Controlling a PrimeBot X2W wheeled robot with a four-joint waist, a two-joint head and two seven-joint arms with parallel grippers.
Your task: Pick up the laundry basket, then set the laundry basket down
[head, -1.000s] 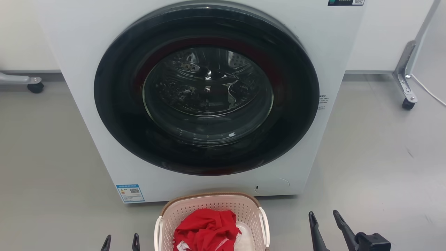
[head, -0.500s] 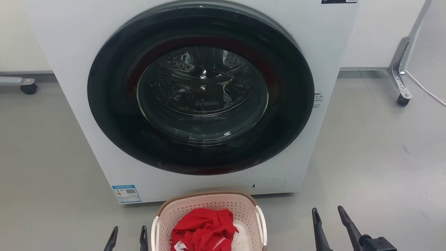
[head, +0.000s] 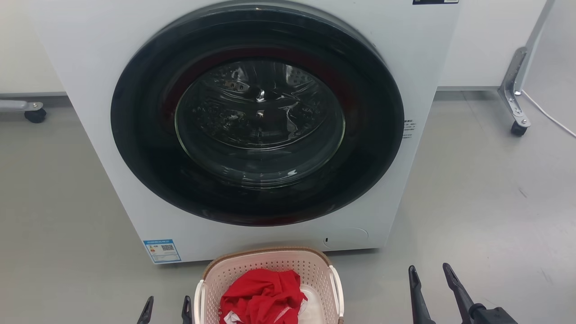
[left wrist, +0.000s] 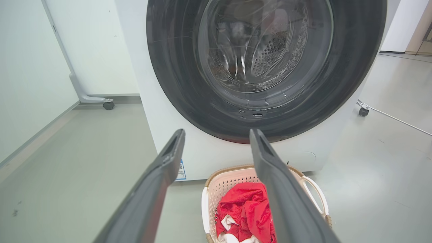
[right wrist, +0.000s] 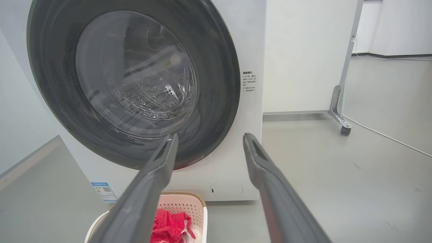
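Now | right fingers (head: 417, 292) perhaps slightly farther from laundry basket (head: 245, 273) | splayed

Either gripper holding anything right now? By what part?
Nothing held. Left gripper and right gripper are both open and empty, either side of the laundry basket.

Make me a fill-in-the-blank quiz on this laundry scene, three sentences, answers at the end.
1. The cloth in the laundry basket is mostly ____.
2. The washing machine door is ____.
3. The left end effector and right end effector both stand ____, gripping nothing.
Missing words: red, closed, open.
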